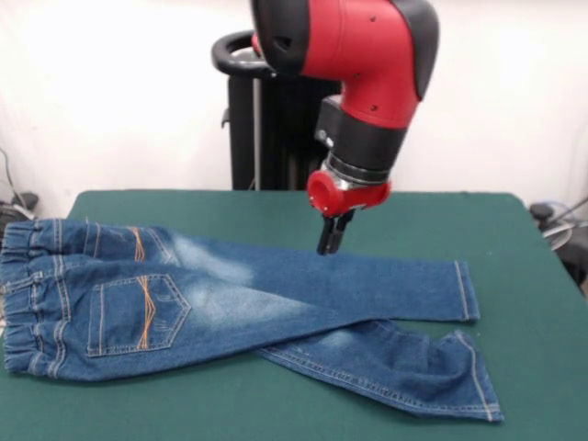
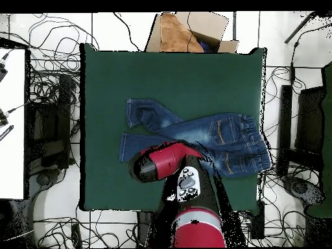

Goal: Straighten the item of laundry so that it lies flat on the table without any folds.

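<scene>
Nearest the front camera, the jeans (image 1: 230, 303) lie on the green table (image 1: 533, 312), back side up, waistband toward the picture's left edge. One leg runs straight across; the other angles under it toward the near edge, with its cuff rumpled and wrinkled. Orange stitching marks the pockets; no label or writing can be read. From overhead, the red arm (image 2: 162, 161) covers part of the jeans (image 2: 220, 136) and hides the gripper entirely. From the front, the gripper (image 1: 333, 234) hangs just over the straight leg, its dark fingers close together with nothing between them; whether it touches the denim is unclear. A cardboard box (image 2: 188, 32) sits beyond the table's near edge, partly cut off.
</scene>
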Tool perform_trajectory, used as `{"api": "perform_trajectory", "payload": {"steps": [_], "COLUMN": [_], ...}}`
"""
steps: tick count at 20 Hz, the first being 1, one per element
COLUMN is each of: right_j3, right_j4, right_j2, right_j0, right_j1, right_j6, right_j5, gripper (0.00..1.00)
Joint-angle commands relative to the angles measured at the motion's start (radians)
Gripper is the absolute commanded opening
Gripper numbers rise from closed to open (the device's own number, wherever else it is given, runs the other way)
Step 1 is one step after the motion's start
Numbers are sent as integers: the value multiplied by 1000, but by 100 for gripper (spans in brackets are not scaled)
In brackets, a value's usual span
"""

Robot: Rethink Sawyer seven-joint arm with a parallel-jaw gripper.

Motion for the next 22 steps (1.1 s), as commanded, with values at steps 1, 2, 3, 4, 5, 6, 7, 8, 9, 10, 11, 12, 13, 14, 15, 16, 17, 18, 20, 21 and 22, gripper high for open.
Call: {"api": "perform_trajectory", "payload": {"steps": [1,2,3,4,5,6,7,8,9,10,11,12,13,14,15,16,17,18,20,21,22], "right_j3": [66,70,77,85,71,56,41,47,56,65,70,69,67,70,64,63,41,35,1,-14,-20], "right_j4": [-97,-105,-115,-125,-131,-136,-142,-143,-140,-137,-134,-138,-143,-147,-153,-156,-162,-163,-166,-166,-166], "right_j2": [214,245,259,273,305,338,371,388,412,437,462,470,478,483,485,488,482,482,474,473,471], "right_j0": [-75,-117,-133,-148,-223,-298,-373,-398,-428,-459,-495,-512,-530,-545,-553,-566,-558,-564,-558,-555,-559], "right_j1": [-64,-72,-77,-81,-77,-74,-70,-75,-82,-88,-89,-87,-85,-85,-77,-76,-55,-49,-13,4,10], "right_j6": [-217,-260,-273,-279,-334,-389,-444,-455,-473,-490,-524,-551,-579,-598,-611,-624,-630,-642,-661,-675,-687], "right_j5": [57,77,83,83,96,108,120,124,131,139,161,185,210,225,235,241,254,262,290,305,311], "gripper": [0,0,0,0,0,0,0,0,0,0,0,0,0,0,0,0,0,0,0,0,0]}}
